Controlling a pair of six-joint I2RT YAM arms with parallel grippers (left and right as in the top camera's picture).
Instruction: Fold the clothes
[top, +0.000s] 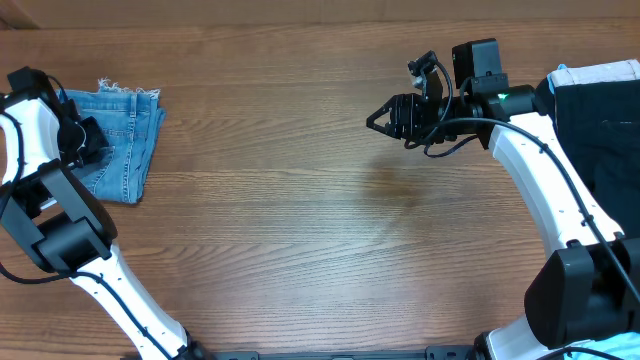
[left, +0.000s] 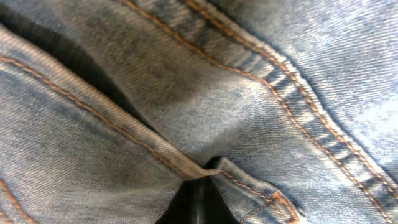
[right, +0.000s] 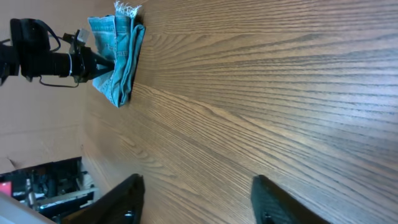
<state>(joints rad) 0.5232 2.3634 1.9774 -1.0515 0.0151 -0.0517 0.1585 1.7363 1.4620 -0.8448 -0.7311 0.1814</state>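
Wood table (top: 300, 220): jeans (top: 125, 140) folded, L edge. L gripper (top: 90, 145) on denim, fingers nearly shut; R gripper (top: 378, 119) wide, empty. Lift L straight up.

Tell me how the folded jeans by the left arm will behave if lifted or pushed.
The jeans are soft, creased denim, so lifted by one edge they would probably sag and unfold. Folded in several layers, they are likely heavy for their footprint. Pushed on the smooth wooden table, the bundle should slide, perhaps skewing.
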